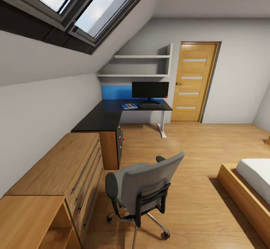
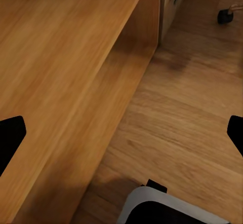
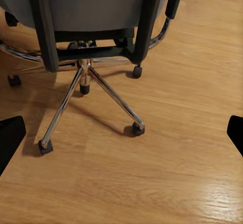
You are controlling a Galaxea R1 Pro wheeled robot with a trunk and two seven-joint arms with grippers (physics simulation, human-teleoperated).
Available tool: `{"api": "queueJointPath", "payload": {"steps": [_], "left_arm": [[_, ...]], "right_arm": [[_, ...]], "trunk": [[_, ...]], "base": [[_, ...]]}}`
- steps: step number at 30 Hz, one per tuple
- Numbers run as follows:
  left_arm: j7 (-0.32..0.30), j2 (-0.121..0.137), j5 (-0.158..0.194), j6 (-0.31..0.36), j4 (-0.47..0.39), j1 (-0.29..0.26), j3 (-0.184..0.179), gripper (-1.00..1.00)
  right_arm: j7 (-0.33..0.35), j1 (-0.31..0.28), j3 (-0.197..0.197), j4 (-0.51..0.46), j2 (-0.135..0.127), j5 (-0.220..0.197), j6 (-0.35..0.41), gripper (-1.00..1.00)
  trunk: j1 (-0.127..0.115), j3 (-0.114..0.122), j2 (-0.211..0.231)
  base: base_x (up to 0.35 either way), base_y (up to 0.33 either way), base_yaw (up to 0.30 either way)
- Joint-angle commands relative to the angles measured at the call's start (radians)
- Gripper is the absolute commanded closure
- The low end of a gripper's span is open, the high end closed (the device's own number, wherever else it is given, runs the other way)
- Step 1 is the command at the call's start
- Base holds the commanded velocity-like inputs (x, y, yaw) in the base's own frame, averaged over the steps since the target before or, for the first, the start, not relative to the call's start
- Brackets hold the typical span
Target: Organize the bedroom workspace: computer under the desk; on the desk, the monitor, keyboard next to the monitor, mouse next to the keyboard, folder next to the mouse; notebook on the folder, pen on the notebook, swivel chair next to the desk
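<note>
Head view: swivel chair (image 1: pixel 144 189) stands at 6 o'clock, desk (image 1: pixel 112 116) with monitor (image 1: pixel 150 90), keyboard (image 1: pixel 153 106) and folder (image 1: pixel 129 106) at 12. Both grippers' fingers (image 3: pixel 11 138) spread apart, holding nothing.

Attic bedroom w/ sloped white ceiling (image 1: pixel 45 102) at left, two skylights (image 1: pixel 75 5) showing bright sky. Wood plank floor (image 1: pixel 195 155), warm colour. Wooden door (image 1: pixel 194 82) w/ frosted glass strips in far wall, white shelves (image 1: pixel 144 66) beside. Light wooden drawer unit (image 1: pixel 67 174) along left wall. Bed w/ wooden frame (image 1: pixel 243 191) at right, white mattress on top.
</note>
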Motion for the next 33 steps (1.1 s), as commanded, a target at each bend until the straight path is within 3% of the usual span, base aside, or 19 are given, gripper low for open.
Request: {"api": "queueJointPath", "payload": {"steps": [1, 20, 29, 33], "left_arm": [[0.0, 0.0, 0.005, -0.001, -0.002, 0.001, -0.003, -1.0], [0.002, 0.002, 0.005, -0.006, -0.006, 0.001, -0.002, -1.0], [-0.002, -0.001, 0.004, 0.004, -0.114, 0.001, -0.002, -1.0], [-0.004, -0.004, 0.002, 0.051, -0.198, 0.001, -0.003, -1.0]], "right_arm": [[-0.002, -0.001, 0.009, 0.002, 0.001, -0.008, -0.003, -1.0], [-0.002, -0.001, 0.009, 0.002, 0.001, -0.008, -0.003, -1.0], [-0.005, -0.001, 0.011, 0.002, 0.002, -0.004, -0.005, -1.0], [-0.005, -0.001, 0.012, 0.001, 0.002, -0.002, -0.005, -1.0]], "trunk": [[0.004, -0.004, -0.008], [0.077, -0.064, -0.141], [0.111, -0.092, -0.204], [0.127, -0.105, -0.232]], "base": [[0.0, 0.0, 0.0], [0.0, 0.0, 0.0], [0.0, 0.0, 0.0], [0.0, 0.0, 0.0]]}}
